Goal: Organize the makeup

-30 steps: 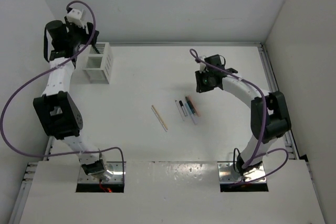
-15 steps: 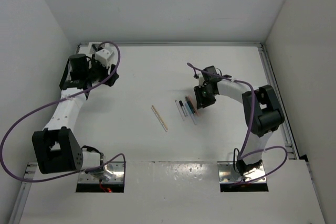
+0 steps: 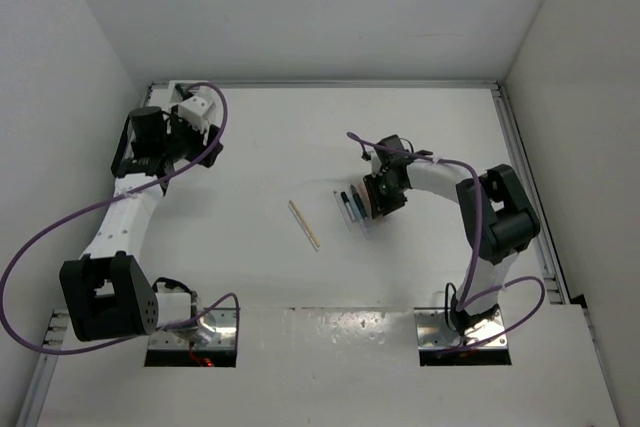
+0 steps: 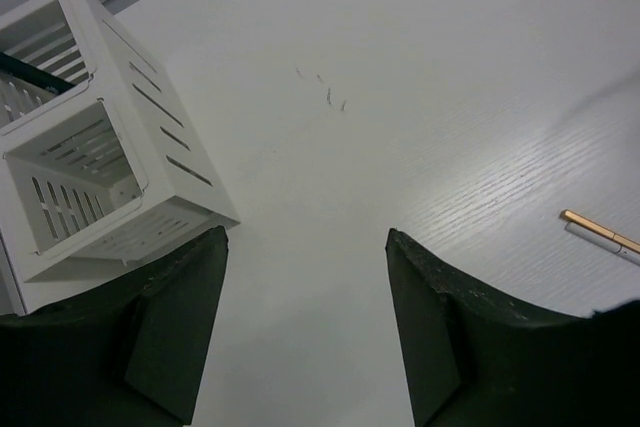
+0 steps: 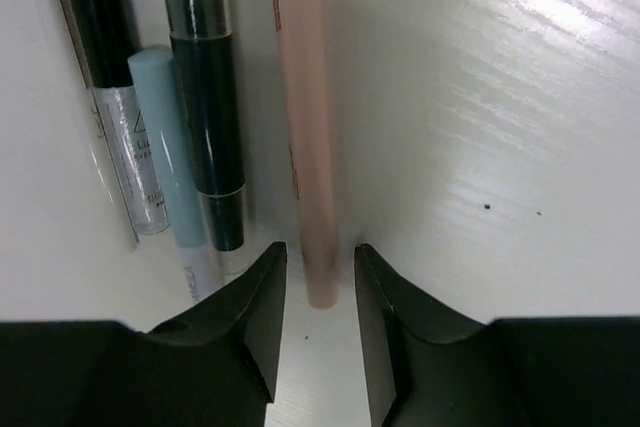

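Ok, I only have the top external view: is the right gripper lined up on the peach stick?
Observer: In the right wrist view the peach stick runs between the fingers of the right gripper, jaws open either side.
Operator: Anything crowding it?
Observer: A black stick lies alongside, outside the fingers, then a pale blue stick.
Operator: And the box? I can't make it out under the left arm.
Observer: The left wrist view shows the white slatted box beside the open, empty left gripper.
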Controlling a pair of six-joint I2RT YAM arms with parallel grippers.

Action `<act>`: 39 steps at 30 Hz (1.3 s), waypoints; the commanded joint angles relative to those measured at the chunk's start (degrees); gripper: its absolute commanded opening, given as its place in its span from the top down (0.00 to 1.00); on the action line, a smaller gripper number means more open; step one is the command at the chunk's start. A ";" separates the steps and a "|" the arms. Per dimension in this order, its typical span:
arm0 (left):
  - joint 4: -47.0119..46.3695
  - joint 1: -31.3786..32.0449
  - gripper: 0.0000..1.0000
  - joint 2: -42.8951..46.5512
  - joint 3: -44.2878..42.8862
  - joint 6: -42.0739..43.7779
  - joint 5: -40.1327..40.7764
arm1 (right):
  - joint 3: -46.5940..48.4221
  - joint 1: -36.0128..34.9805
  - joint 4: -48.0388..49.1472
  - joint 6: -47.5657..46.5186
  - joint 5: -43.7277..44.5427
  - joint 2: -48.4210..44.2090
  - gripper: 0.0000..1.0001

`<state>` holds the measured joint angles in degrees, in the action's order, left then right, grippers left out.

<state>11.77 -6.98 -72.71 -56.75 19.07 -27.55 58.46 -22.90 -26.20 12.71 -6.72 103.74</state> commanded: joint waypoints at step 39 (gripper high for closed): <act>-34.80 10.32 0.22 -6.39 -1.61 -37.53 -28.62 | 19.50 -15.34 40.17 -3.22 -24.65 -1.44 1.00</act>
<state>-19.66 2.31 -78.89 -57.17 -16.88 -56.64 75.16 -37.69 8.73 7.81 -27.73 102.08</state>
